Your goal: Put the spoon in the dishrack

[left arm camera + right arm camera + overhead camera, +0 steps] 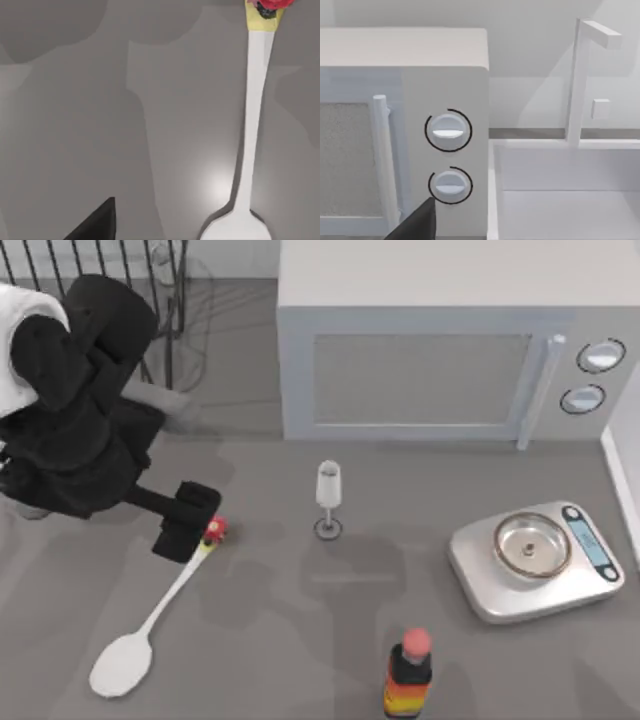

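Note:
The white spoon [160, 615] lies flat on the grey table at the front left, its oval bowl toward the front edge and its red-and-yellow knob [214, 530] pointing inward. My left gripper [185, 524] hovers open just beside that knob, holding nothing. In the left wrist view the spoon's handle [255, 110] runs across the table, with one dark fingertip [97, 225] off to its side. The black wire dishrack [100, 265] stands at the back left, behind my left arm. One dark fingertip [417, 225] of my parked right gripper shows in the right wrist view, near the microwave's knobs.
A grey microwave [430, 350] fills the back middle. A small clear stemmed glass [328, 498] stands upright right of the spoon's knob. A silver kitchen scale [535, 558] sits at the right and a red-capped bottle [408, 675] at the front. A white basin [565, 200] lies beside the microwave.

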You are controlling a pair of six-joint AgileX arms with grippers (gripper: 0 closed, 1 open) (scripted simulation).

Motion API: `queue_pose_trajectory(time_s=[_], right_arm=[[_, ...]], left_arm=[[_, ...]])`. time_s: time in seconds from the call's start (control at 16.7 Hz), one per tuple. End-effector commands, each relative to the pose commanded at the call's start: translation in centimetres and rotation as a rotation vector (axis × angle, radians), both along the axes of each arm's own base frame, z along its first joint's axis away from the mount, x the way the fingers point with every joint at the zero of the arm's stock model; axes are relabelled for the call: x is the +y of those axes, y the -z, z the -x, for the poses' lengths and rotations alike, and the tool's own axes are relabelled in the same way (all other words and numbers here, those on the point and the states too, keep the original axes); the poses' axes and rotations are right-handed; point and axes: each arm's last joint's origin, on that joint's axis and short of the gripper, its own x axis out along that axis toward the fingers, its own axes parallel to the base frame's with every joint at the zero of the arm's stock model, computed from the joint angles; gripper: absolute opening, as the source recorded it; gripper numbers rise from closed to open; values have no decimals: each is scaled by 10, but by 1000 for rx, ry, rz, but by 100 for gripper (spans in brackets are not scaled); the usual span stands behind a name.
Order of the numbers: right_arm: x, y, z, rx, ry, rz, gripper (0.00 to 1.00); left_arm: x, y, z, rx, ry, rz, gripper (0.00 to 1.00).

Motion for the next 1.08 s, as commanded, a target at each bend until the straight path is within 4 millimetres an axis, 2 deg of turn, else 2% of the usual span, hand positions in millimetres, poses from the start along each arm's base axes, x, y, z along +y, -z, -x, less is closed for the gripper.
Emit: queue_pose_trajectory(time_s=[0.18, 0.3, 0.72, 0.84, 1.08], right_arm=[[0, 0, 0, 0, 0, 0, 100], [0, 0, 0, 0, 0, 0, 100], [0, 0, 0, 0, 0, 0, 100], [0, 0, 0, 0, 0, 0, 100], [0, 0, 0, 0, 0, 0, 100]], left_arm=[[-20, 13, -19, 106, 39, -45, 100], [-27, 17, -26, 137, 53, -60, 100], [-27, 23, -27, 144, 53, -63, 100], [-29, 39, -28, 147, 55, -64, 100], [-30, 88, -31, 133, 55, -58, 100]])
